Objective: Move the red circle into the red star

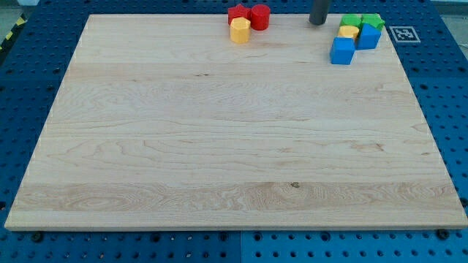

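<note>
Red circle [260,16] sits at the view's top edge of the bench [219,146], a little left of centre, and it looks to be touching the red star [238,12] on that star's right side. A yellow block [240,30], roughly hexagonal, is tucked just below the pair, against them both.

From where the one camera looks, my tip [316,23] is down on the wood to the view's right of the red circle, apart from it, with bare board between. It has hold of nothing; there is no gripper on this arm to open or close, only the dark rod. Further right lies a second huddle: a blue block [341,51] lowest, another blue block [368,36] beside it, a yellow one [349,32] between, and two green blocks [352,20] [373,20] behind. The tip stands just left of that huddle.

I would judge the job done or nearly so, since circle and star already meet. At most a small nudge leftward remains, though I cannot see any gap from here.
</note>
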